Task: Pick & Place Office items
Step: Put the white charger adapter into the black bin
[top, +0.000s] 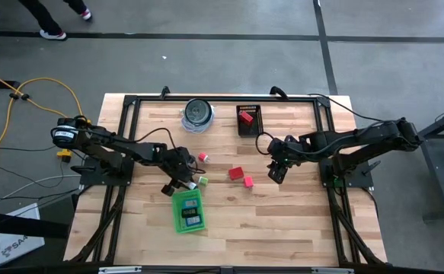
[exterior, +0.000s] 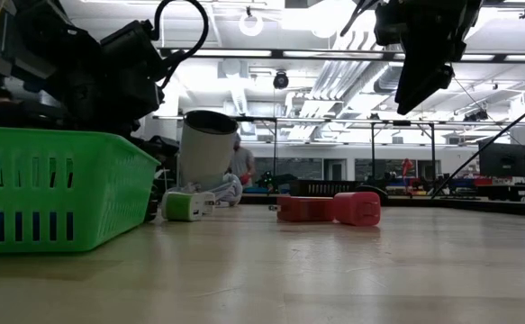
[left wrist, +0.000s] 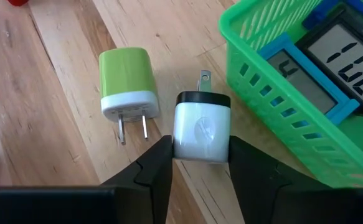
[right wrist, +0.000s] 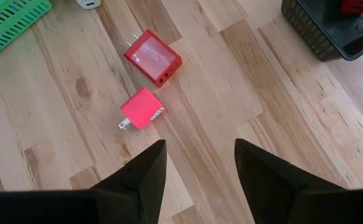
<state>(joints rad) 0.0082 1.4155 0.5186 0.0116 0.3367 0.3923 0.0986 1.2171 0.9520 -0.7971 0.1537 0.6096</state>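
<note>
My left gripper (left wrist: 201, 146) is shut on a white charger block with a black prong end (left wrist: 201, 127), beside the green tray (left wrist: 274, 99). A green-and-white charger (left wrist: 128, 84) lies flat on the wood next to it. In the high view the left gripper (top: 182, 181) sits just above the tray (top: 189, 211). My right gripper (right wrist: 200, 155) hangs open above bare table, short of a pink charger (right wrist: 141, 109) and a red one (right wrist: 153, 57), both lying flat. Another small pink piece (top: 203, 157) lies farther left. My left gripper pinches the white charger between its two fingers, one on each side wall of the white body (left wrist: 182, 140), at the end away from the black prong face (left wrist: 204, 98). The fingers come from the table's left, slanting down. Whether the block is off the wood cannot be told.
The tray holds blue-framed display pieces (left wrist: 293, 74). A black mesh basket (top: 248, 119) with a red item and a round clear-and-dark container (top: 199, 114) stand near the far edge. Bare wood lies on the near right of the table (top: 282, 221).
</note>
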